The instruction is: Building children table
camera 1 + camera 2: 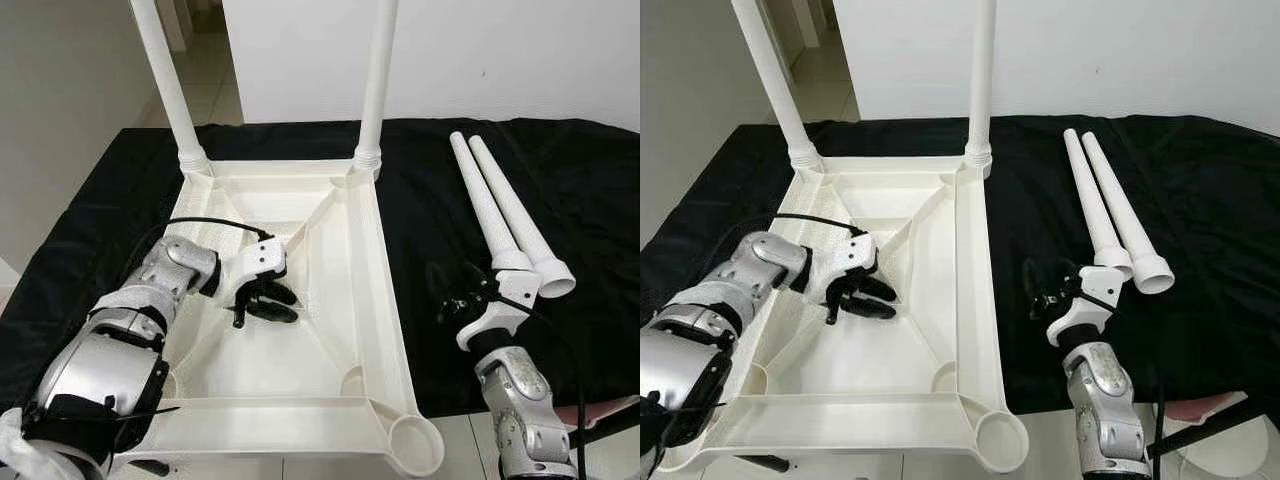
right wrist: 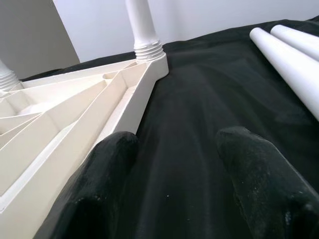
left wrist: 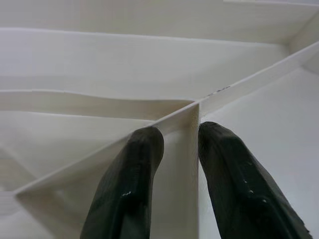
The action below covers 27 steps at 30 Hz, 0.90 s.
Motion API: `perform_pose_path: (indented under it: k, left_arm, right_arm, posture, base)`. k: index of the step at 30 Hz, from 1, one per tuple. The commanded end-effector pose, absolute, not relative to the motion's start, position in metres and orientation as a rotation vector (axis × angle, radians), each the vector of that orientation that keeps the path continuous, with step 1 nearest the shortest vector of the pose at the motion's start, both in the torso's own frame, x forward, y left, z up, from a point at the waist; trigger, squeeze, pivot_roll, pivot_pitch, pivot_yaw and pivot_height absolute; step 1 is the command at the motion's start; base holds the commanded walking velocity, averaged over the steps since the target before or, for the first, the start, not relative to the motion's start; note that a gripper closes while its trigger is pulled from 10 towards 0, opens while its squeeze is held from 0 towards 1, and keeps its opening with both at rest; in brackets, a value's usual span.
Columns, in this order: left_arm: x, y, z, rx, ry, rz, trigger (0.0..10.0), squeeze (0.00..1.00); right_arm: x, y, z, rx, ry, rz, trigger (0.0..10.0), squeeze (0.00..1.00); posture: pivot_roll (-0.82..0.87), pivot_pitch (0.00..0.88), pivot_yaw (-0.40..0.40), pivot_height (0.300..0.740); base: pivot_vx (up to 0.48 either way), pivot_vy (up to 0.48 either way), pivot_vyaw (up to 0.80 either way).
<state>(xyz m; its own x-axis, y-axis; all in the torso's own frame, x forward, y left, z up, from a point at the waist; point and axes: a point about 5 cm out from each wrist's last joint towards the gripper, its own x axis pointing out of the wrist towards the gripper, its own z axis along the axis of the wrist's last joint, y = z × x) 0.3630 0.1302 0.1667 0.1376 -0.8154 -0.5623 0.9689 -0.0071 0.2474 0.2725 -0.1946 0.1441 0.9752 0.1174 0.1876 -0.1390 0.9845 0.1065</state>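
Observation:
The white plastic table top (image 1: pixel 388 300) lies upside down on a black cloth, ribs facing up. Two white legs stand screwed into its far corners, one at the left (image 1: pixel 165 85) and one at the right (image 1: pixel 378 70). Two loose legs (image 1: pixel 505 215) lie side by side on the cloth to the right. My left gripper (image 1: pixel 288 304) reaches inside the table top, and its fingers (image 3: pixel 134 169) are slightly apart with nothing held between them. My right gripper (image 1: pixel 452 285) hovers open over the cloth between the table top's right rim and the loose legs.
A round socket (image 1: pixel 412 438) sits bare at the near right corner of the table top. The black cloth (image 1: pixel 560 170) covers the work surface up to a white wall (image 1: pixel 500 50). Tiled floor shows at the far left, and a pinkish object (image 1: pixel 1200 408) lies at the near right.

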Motion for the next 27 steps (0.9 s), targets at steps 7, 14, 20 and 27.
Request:
perform_pose_path:
  k: [7,14,20,27]
  left_arm:
    - [0.381,0.144,0.212,0.602,-0.05,-1.011,10.0,0.0]
    - [0.347,0.142,0.205,0.544,-0.067,-1.257,10.0,0.0]
    - [0.322,0.139,0.181,0.567,0.018,-1.374,10.0,0.0]
    - [0.32,0.142,0.15,0.614,0.14,-1.291,10.0,0.0]
  right_arm:
    - [0.273,-0.191,0.139,0.131,-0.164,0.134,10.0,0.0]
    - [0.275,-0.189,0.14,0.141,-0.164,0.146,10.0,0.0]
    - [0.277,-0.184,0.141,0.151,-0.161,0.193,10.0,0.0]
    - [0.276,-0.179,0.142,0.15,-0.156,0.237,10.0,0.0]
  posture:
    - [-0.03,0.079,0.084,0.74]
    - [0.0,0.088,0.06,0.74]
    - [0.01,0.09,0.04,0.74]
    - [0.01,0.091,0.031,0.74]
  base:
    - [0.0,0.0,0.0]
    - [0.0,0.0,0.0]
    - [0.0,0.0,0.0]
    - [0.0,0.0,0.0]
